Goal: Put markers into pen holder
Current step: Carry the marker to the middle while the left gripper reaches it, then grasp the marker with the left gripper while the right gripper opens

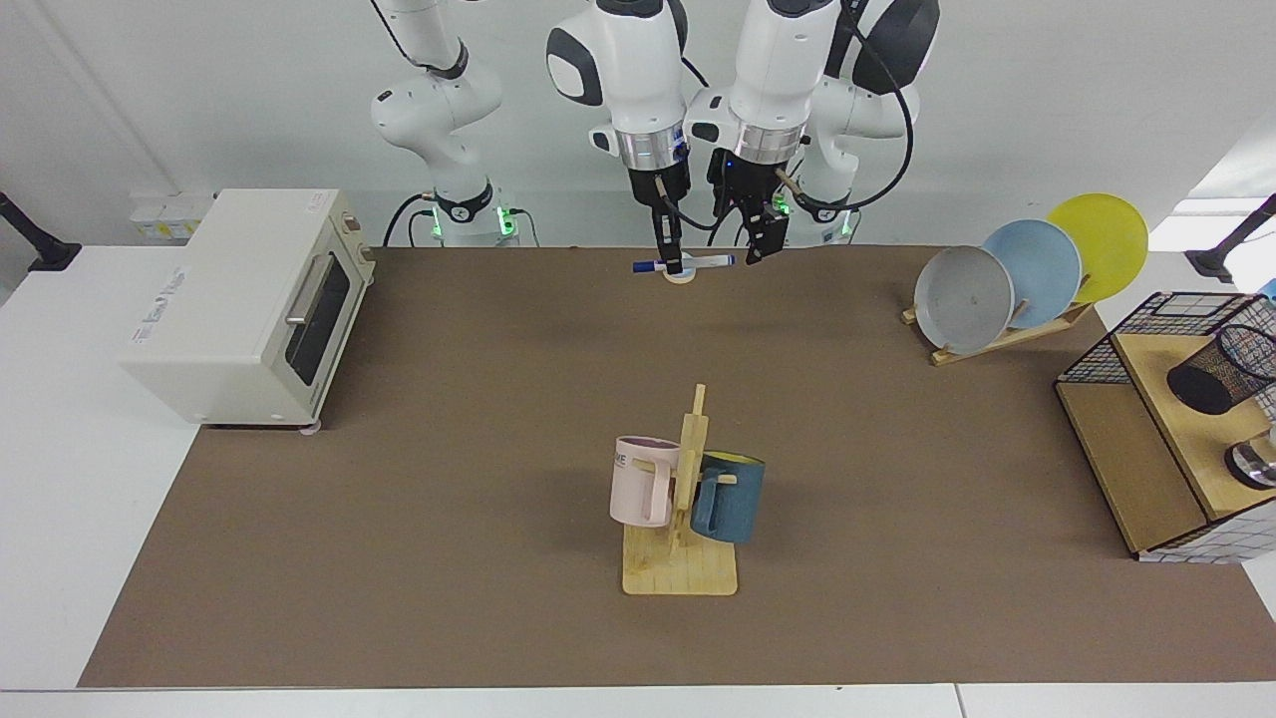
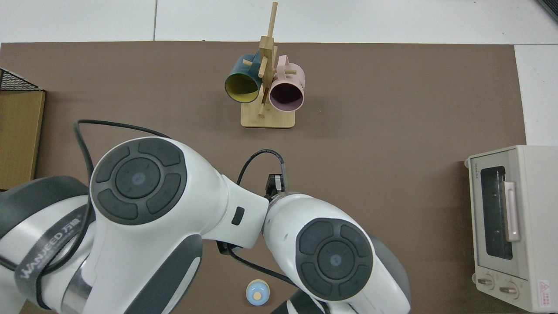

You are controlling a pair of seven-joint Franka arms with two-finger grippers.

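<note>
A slim white marker (image 1: 698,261) with a dark blue cap hangs level just above the mat's far edge, and my right gripper (image 1: 674,263) is shut on its middle. My left gripper (image 1: 756,245) is open and hangs close beside the marker's right end, apart from it. The black mesh pen holder (image 1: 1218,369) lies tilted on the wooden shelf at the far right of the facing view. In the top view both arms overlap and hide the marker; the pen holder is outside that view.
A small blue round lid (image 1: 680,275) (image 2: 257,292) lies on the mat under the marker. A mug rack (image 1: 681,568) stands mid-mat, a toaster oven (image 1: 249,299) at the left, a plate rack (image 1: 1027,274) and a wire basket (image 1: 1161,334) at the right.
</note>
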